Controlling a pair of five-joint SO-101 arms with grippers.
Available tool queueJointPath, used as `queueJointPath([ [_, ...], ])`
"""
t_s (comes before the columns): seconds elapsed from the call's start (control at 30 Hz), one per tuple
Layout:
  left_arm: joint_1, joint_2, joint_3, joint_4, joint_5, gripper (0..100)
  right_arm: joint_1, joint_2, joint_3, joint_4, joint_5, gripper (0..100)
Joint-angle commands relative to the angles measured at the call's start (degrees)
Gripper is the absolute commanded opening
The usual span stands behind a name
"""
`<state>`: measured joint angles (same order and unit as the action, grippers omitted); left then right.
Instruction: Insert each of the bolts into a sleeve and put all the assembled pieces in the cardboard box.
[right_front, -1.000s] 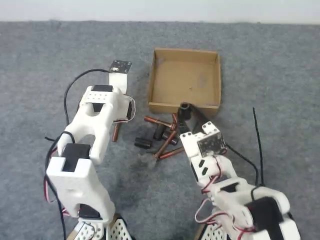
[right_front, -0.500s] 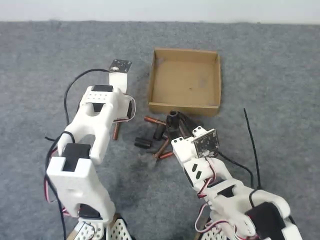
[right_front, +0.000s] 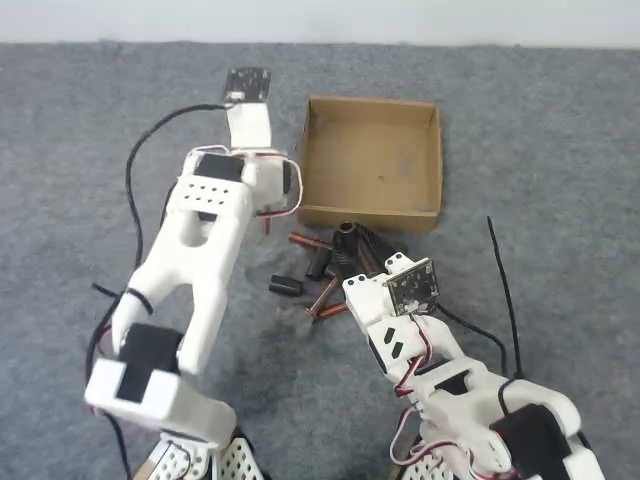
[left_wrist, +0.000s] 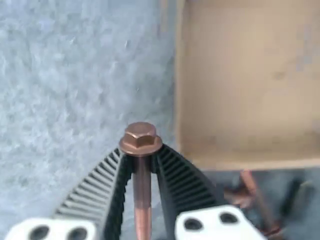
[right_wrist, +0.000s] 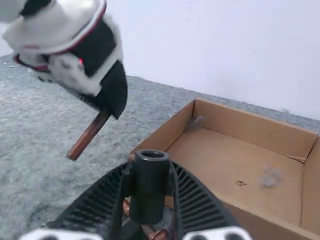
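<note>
My left gripper (left_wrist: 141, 156) is shut on a copper bolt (left_wrist: 140, 142), hex head pointing away from the wrist, and holds it above the carpet beside the cardboard box (left_wrist: 250, 75). In the high view this bolt (right_front: 265, 222) hangs by the box's (right_front: 370, 210) near left corner. My right gripper (right_wrist: 150, 175) is shut on a black sleeve (right_wrist: 149, 182), held upright with its open bore upward, in front of the box (right_wrist: 240, 165). The left gripper's bolt (right_wrist: 89, 136) hangs tilted a short way from the sleeve. From above, the right gripper (right_front: 345, 240) sits over the loose parts.
Loose copper bolts (right_front: 325, 295) and black sleeves (right_front: 285, 287) lie in a cluster on the grey carpet before the box. A black cable (right_front: 505, 290) runs along the right. A white wall (right_wrist: 225, 45) stands behind the box.
The left arm has lifted and swung toward the box with its bolt. The right gripper shifted left with the sleeve, then held still.
</note>
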<state>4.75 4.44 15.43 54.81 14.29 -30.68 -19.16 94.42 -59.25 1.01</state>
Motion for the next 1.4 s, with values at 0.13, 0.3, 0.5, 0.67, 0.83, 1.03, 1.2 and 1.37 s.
queueJointPath([
  [0.13,5.1,-9.85,-3.12,-4.4,14.07,1,-0.31,-2.07,1.14,0.31,-0.88,0.6],
  [0.3,5.19,-11.96,-0.75,-4.4,14.59,1,-1.54,-2.07,1.14,0.75,-0.88,0.6],
  [0.5,4.92,-18.9,11.56,-14.86,14.51,1,-4.97,-2.15,1.14,2.95,-0.79,0.6],
  [0.67,4.92,-24.97,24.84,-30.07,14.51,1,-5.05,-2.15,1.14,3.03,-0.88,0.6],
  [0.83,5.1,-31.21,36.0,-42.9,14.51,1,-6.55,-2.07,1.14,3.12,-0.88,0.6],
  [1.03,5.36,-40.0,44.53,-49.05,14.51,1,-6.9,-2.07,1.14,3.12,-0.88,0.6],
  [1.2,5.45,-47.74,49.27,-48.88,14.51,1,-9.45,-2.07,1.14,5.67,-0.7,0.6],
  [1.37,6.68,-56.79,55.96,-49.05,14.51,1,-10.59,-2.15,1.14,6.29,-0.7,0.6],
])
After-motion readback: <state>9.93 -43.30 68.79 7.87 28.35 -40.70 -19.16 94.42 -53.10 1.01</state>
